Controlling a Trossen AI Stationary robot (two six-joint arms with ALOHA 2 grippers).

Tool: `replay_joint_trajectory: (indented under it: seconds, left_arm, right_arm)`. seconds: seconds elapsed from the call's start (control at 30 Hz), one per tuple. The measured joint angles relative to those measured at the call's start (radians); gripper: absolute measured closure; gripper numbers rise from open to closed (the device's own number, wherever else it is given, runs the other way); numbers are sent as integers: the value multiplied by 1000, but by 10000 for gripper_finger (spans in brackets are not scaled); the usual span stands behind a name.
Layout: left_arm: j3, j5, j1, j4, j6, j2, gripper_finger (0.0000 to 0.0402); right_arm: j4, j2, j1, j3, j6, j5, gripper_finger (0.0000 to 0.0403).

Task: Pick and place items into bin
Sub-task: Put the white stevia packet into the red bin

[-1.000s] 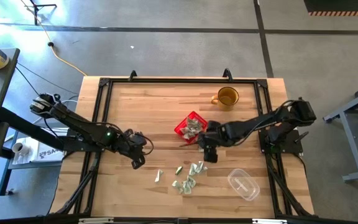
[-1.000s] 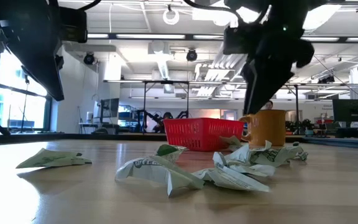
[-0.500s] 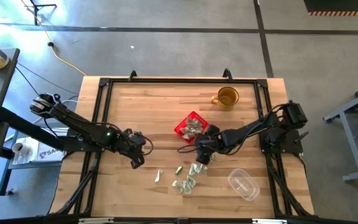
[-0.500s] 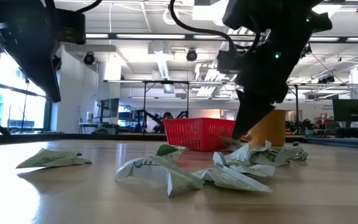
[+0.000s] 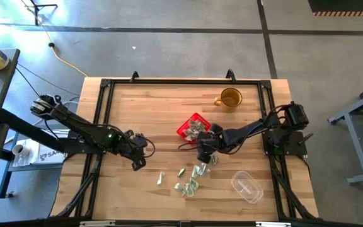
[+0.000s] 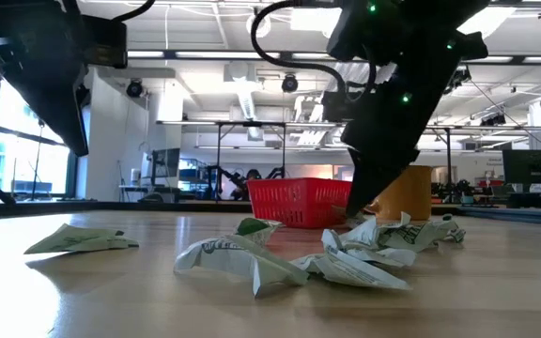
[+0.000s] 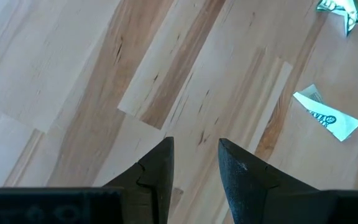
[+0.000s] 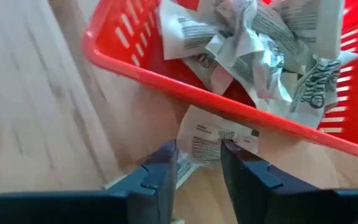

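Partly done. Left gripper idle at table's left, fingers slightly parted, empty. About half a dozen wrappers left on the wood. Several already in red bin, mid-table. Right gripper, lower than a second ago, beside bin, closing around a wrapper; grip unconfirmed.

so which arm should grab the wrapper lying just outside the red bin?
Right. The right gripper already straddles that wrapper beside the red bin. The left gripper hangs over bare wood, away from it.
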Motion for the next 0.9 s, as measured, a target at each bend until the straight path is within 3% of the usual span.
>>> replay_joint_trajectory:
  seconds: [0.43,0.67,0.9]
  left_arm:
    - [0,0,0,-1,22,0,243]
    - [0,0,0,-5,22,0,243]
    - [0,-28,0,-3,45,0,243]
  right_arm:
    - [-10,0,-61,1,-25,-3,398]
    - [-91,-29,-68,2,-15,-10,401]
    - [-189,-164,-63,2,93,22,402]
